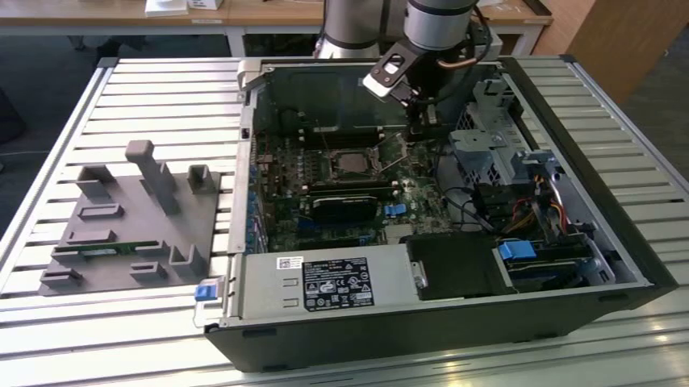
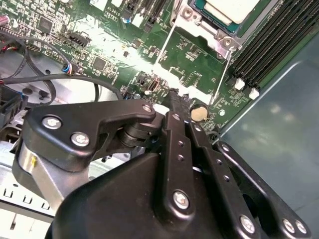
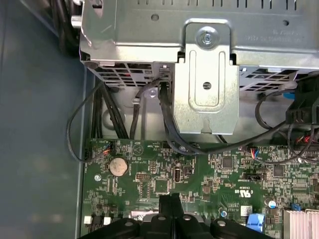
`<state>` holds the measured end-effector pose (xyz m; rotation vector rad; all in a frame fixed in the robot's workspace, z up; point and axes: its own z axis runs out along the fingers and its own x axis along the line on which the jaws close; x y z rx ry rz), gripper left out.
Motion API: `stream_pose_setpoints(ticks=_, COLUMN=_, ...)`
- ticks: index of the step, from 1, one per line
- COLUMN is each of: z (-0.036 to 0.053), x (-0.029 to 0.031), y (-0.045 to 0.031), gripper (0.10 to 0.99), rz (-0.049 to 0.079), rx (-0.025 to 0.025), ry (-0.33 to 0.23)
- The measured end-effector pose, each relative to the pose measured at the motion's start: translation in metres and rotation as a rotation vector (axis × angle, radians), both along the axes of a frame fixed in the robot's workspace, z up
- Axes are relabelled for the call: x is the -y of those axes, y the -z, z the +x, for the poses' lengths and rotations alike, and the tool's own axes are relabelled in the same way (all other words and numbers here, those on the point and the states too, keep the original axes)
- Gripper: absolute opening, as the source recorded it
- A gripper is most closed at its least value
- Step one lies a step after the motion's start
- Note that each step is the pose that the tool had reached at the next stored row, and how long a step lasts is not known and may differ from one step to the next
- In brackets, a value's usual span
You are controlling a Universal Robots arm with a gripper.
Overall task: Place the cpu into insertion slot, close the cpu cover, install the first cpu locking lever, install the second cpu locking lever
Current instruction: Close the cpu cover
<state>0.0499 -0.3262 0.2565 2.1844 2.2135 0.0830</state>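
The cpu (image 2: 234,9) shows its dull silver top inside the insertion slot (image 1: 350,164) on the green motherboard. The cpu cover (image 2: 187,12), a silver frame, seems to lie flat around the chip. Two thin wire locking levers (image 2: 164,45) (image 2: 222,72) stick out from the socket over the board, unlatched. My gripper (image 2: 173,94) is shut with nothing between its black fingers. Its tip hovers just above the board near the levers' free ends, to the exterior view's right of the socket (image 1: 423,133). In the first wrist view the joined fingertips (image 3: 169,201) point at the board.
A metal drive cage (image 3: 199,64) with black cables (image 3: 167,124) stands close beside the gripper. A coin battery (image 3: 118,166) and memory slots (image 2: 269,45) flank the socket. The power supply (image 1: 323,286) fills the case front. A grey fixture block (image 1: 129,226) sits at the exterior view's left.
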Motion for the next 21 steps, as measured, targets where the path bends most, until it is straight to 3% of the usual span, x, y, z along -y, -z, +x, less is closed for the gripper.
stream_pose_setpoints(ticks=7, z=0.0041, x=0.0000, y=0.0003, gripper=0.106, rz=0.000, rx=-0.0052, ry=0.000)
stream_pose_setpoints(ticks=11, z=0.0091, x=-0.0002, y=0.0012, gripper=0.106, rz=0.000, rx=-0.0133, ry=0.000)
stream_pose_setpoints(ticks=16, z=0.0150, x=-0.0006, y=0.0046, gripper=0.106, rz=0.000, rx=-0.0286, ry=0.000)
stream_pose_setpoints(ticks=21, z=0.0170, x=-0.0009, y=0.0107, gripper=0.106, rz=0.000, rx=-0.0383, ry=0.000)
